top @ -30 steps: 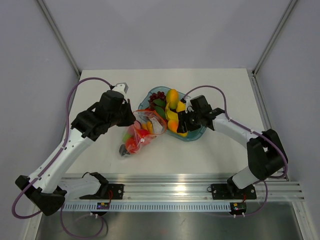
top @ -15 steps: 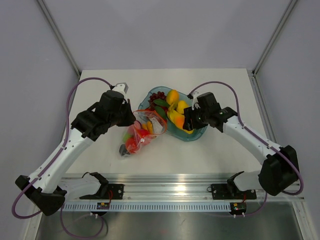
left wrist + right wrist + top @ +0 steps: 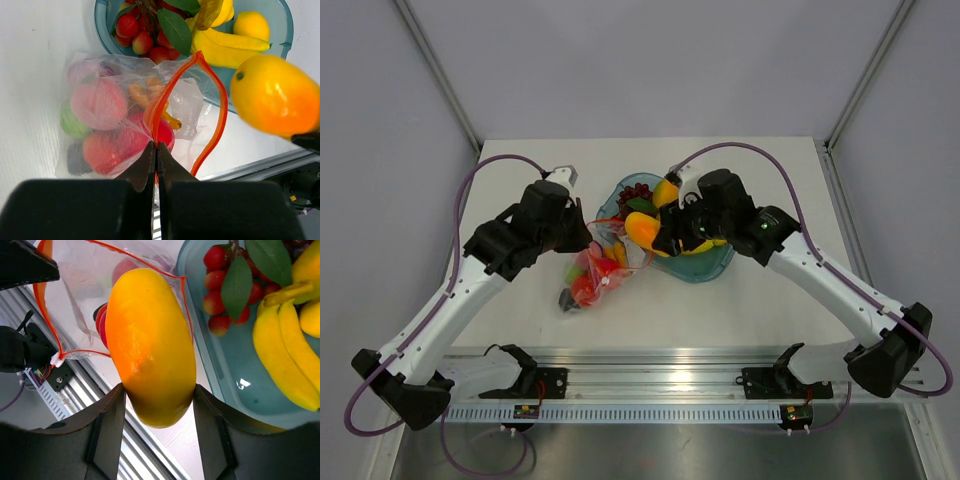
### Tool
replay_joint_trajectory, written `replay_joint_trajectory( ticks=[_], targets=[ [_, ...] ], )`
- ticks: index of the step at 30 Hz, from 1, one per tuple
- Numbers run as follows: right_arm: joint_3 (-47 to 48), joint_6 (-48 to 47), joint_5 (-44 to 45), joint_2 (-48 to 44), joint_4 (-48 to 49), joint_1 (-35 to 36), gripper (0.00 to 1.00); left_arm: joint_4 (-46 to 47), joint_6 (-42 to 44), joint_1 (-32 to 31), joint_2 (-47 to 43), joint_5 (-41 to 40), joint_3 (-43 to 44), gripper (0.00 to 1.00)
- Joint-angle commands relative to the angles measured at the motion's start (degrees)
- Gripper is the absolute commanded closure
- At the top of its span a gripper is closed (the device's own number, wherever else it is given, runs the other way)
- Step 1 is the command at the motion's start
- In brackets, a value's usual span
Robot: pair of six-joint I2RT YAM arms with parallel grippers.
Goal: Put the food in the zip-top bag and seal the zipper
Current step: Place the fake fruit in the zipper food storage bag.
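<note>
**Mango held beside the gaping bag mouth**

The left gripper (image 3: pixel 155 150) has its two black fingers pressed together on the thin orange-red plastic zipper (image 3: pixel 167 92) of the small clear floppy zip-top bag (image 3: pixel 107 102), pinching one lip of the mouth; the other lip bows away to one side of those fingers, so the mouth gapes. Just beyond the fingertips the bag hangs over the white table (image 3: pixel 30 75), already holding red, pink, green and orange toy pieces. The right gripper (image 3: pixel 157 390) clamps a large glossy yellow-orange toy mango (image 3: pixel 150 340), one finger on each side of the fruit's lower end; the mango hangs in the air just beside the bag's mouth, on the tray side, not inside it. Off to one side of the right gripper's fingers, the blue-tinted clear oval tray (image 3: pixel 225 370) holds yellow bananas (image 3: pixel 285 355) and red berries (image 3: pixel 220 295) under a green leaf (image 3: pixel 235 285).
</note>
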Motion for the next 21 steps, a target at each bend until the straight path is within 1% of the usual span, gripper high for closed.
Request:
replay_joint_trajectory(
  ticks=[1,11,13,14,15,16,17,18,19,21],
  targets=[
    [3.94,0.19,-0.89,3.38,-0.02,2.31,0.65,2.90,-0.02,0.20,-0.31,0.64,0.97,1.00],
    [12.11,-0.34,-4.14,15.87,1.55,6.79,0.64,2.20,-0.02,0.20,-0.93,0.72,1.15,1.00],
    [14.57,0.36,-4.50,18.85,2.35,7.41,0.63,2.20,-0.02,0.20,-1.01,0.81,1.15,1.00],
    [15.54,0.63,-4.15,19.82,2.53,7.67,0.61,2.20,-0.11,0.20,-1.10,0.99,1.06,1.00],
    [17.37,1.15,-3.54,21.40,2.79,7.93,0.57,2.11,-0.11,0.20,-1.10,0.99,1.06,1.00],
    [18.18,2.03,-3.27,21.85,3.14,8.46,0.45,2.11,-0.02,0.20,-1.19,0.81,0.89,1.00],
    [19.14,2.47,-2.92,22.29,3.40,8.64,0.35,2.03,-0.11,0.20,-1.19,0.72,0.88,1.00],
    [19.32,2.74,-2.22,22.38,3.67,8.81,0.27,1.94,-0.02,0.20,-1.10,0.64,0.97,1.00],
    [19.33,3.18,-1.69,22.03,4.02,8.82,0.17,1.94,0.06,0.20,-1.19,0.46,0.97,1.00],
    [18.02,3.44,0.93,20.28,4.28,8.82,0.15,1.94,0.15,0.20,-1.10,0.37,0.88,1.00]
  ],
)
